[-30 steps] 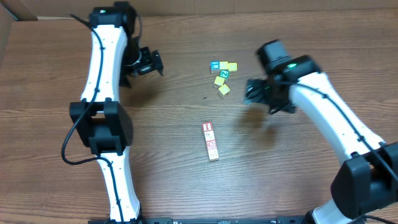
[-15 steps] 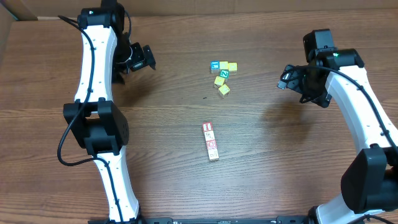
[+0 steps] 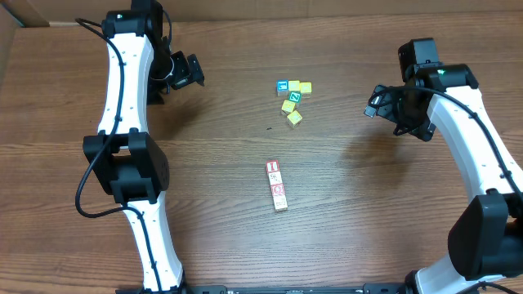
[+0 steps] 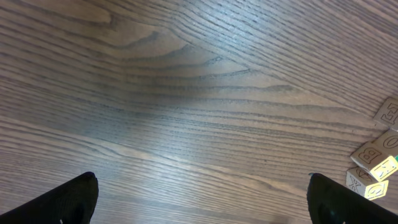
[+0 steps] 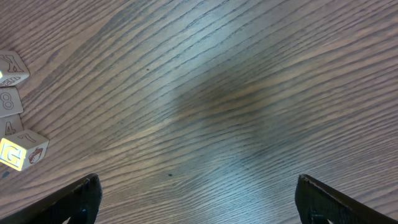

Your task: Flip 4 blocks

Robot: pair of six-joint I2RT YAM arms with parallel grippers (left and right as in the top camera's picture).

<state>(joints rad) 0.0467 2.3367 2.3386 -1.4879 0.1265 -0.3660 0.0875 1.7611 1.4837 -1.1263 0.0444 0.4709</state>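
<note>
Middle: the row of blocks (image 3: 277, 186) lies alone, with bare table (image 3: 204, 204) on both its long sides.
Far middle: the cluster of coloured cubes (image 3: 292, 100) is tightly packed and well apart from the row, with open wood between.
Left gripper (image 3: 191, 72): jaws wide, unobstructed path to the cluster.
Right gripper (image 3: 375, 106): jaws wide, only bare wood below.

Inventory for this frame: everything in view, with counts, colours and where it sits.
pale wooden cubes with red frames and marks: four, natural wood and red, end to end in a row at mid table.
small coloured cubes: about six, mostly yellow, one blue-faced, one green-faced, loose cluster beyond the row.
wood-grain table: one, brown, under everything.
left gripper: one, black, open and empty, left of the cluster.
right gripper: one, black, open and empty, right of the cluster.
white arms with black joints: two, one at each side.
</note>
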